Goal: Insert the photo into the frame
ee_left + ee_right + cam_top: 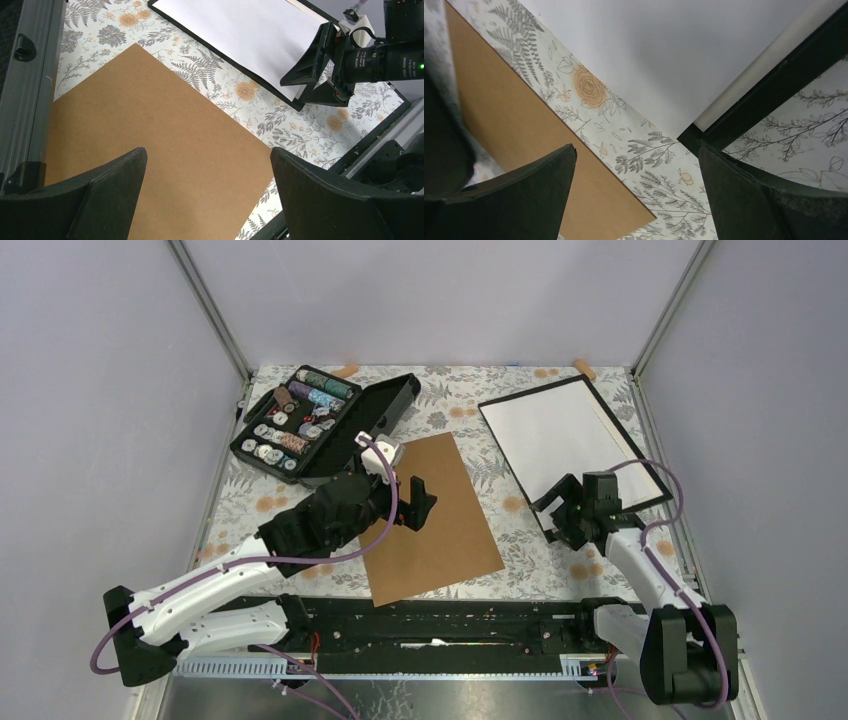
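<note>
The black frame (530, 391) lies flat at the back right, with a plain white sheet (565, 435) covering its opening. The photo's printed side does not show in any view. My right gripper (555, 515) hovers open just off the frame's near corner (774, 85), over the white sheet's edge (664, 55), with nothing between its fingers. My left gripper (420, 505) stands open and empty above the brown backing board (430, 520). In the left wrist view the board (150, 125) fills the space under the open left gripper (208, 160), and the frame's edge (225, 54) lies beyond.
An open black case of poker chips (310, 420) sits at the back left, close behind the left arm. The floral tablecloth (500, 505) shows between board and frame. Metal posts and grey walls close in the table on three sides.
</note>
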Robot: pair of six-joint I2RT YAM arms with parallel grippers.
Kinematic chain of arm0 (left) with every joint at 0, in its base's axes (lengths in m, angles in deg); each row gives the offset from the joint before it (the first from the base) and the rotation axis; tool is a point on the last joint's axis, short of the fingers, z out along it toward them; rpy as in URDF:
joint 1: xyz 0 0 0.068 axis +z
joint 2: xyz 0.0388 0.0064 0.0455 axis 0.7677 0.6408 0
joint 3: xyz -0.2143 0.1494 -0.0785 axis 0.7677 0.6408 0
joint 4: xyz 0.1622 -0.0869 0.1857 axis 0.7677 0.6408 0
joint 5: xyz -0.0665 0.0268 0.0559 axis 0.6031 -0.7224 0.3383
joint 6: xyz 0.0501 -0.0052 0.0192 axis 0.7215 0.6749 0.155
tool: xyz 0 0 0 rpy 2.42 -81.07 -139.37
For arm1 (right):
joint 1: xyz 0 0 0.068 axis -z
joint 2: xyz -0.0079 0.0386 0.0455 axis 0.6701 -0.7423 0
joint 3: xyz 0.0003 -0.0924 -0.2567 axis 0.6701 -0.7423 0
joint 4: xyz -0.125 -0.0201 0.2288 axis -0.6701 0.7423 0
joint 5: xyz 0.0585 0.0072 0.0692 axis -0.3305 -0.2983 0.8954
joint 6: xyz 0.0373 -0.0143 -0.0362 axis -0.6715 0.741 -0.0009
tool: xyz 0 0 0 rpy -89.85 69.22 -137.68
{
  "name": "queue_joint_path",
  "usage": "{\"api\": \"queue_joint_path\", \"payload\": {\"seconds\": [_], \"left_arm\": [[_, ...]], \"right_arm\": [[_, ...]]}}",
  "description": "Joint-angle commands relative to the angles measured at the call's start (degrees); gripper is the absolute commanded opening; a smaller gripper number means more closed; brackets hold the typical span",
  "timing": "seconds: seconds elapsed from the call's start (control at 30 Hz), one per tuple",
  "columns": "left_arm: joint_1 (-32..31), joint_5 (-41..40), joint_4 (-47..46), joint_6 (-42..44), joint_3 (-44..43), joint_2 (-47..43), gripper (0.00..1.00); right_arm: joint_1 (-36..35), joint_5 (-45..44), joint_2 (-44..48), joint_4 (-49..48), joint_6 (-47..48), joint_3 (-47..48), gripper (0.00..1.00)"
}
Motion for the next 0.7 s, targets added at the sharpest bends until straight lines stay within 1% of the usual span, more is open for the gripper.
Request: {"api": "queue_joint_path", "payload": {"seconds": [0.0,0.07,0.13,0.2,0.27,0.3,0.4,0.53,0.6,0.67], "left_arm": [[0.28,2.57,-3.49,-0.64,0.04,0.41,0.99],[0.26,3.76,-3.11,-1.36,-0.34,2.03,0.99],[0.23,6.40,-2.07,-2.68,-1.85,4.83,0.99],[0.33,10.20,-1.20,-5.45,-3.89,8.33,0.99],[0.32,15.89,-1.85,-8.58,-5.52,12.00,0.99],[0.38,18.66,-2.44,-10.78,-6.34,14.04,0.99],[0.48,25.71,-6.14,-19.37,-8.74,20.69,0.99],[0.56,33.35,-13.59,-33.77,-12.14,33.03,0.98],[0.62,35.64,-17.76,-40.77,-14.44,39.59,0.92],[0.50,36.67,-21.51,-46.36,-17.19,46.21,0.87]], "right_arm": [[-0.12,-0.80,5.38,-7.68,-10.76,-2.66,1.00],[-0.05,-2.49,5.84,-6.72,-8.28,-1.65,1.00],[-0.02,-5.04,5.21,-3.84,-3.82,1.11,1.00],[-0.08,-7.55,4.62,-0.51,0.42,3.77,1.00],[-0.08,-7.76,4.82,1.10,3.85,5.67,1.00],[-0.01,-9.47,5.15,2.16,5.67,6.75,1.00],[-0.07,-13.10,5.88,7.87,11.71,11.98,1.00],[-0.02,-22.48,6.03,15.52,15.46,19.16,1.00],[-0.04,-26.61,6.43,17.91,16.15,21.74,1.00],[-0.01,-27.35,6.99,19.59,17.35,23.90,1.00]]}}
